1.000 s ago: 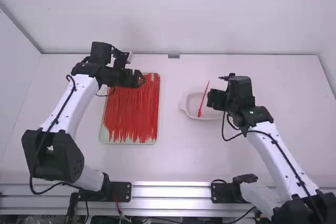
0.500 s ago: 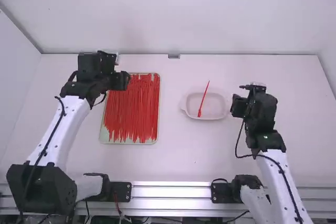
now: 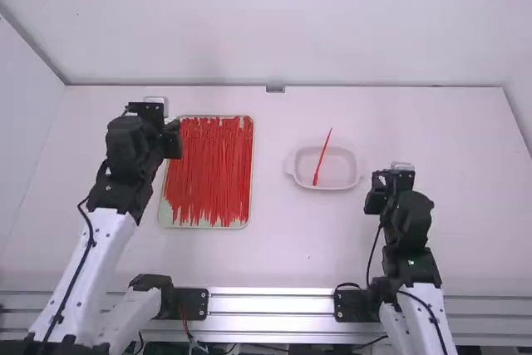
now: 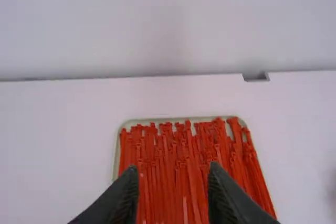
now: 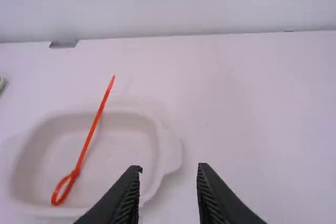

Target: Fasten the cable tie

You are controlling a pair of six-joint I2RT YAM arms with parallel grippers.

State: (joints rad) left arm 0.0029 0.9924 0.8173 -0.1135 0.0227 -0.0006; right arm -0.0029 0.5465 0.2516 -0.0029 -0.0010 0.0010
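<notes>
both arms pulled back toward bases | left gripper [image 4: 173, 174] jaws apart, empty, over tray [image 4: 178, 119] of spare ties [image 4: 178, 150] | right gripper [image 5: 168, 170] jaws apart, empty | cable tie [image 5: 91, 129] looped, released in dish [image 5: 170, 153] | looks fastened, likely done

Bright, even, diffuse light.
White desk [image 3: 274, 230] evenly lit; faint soft shadows edge the dish [image 3: 341, 169] at frame centre.

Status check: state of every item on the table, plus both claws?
Looped tie: fastened into a loop, lying in dish, tail over rim.
Dish: upright, holds one tie.
Tray: full of straight, unfastened ties.
Left claw: open, empty.
Right claw: open, empty.
</notes>
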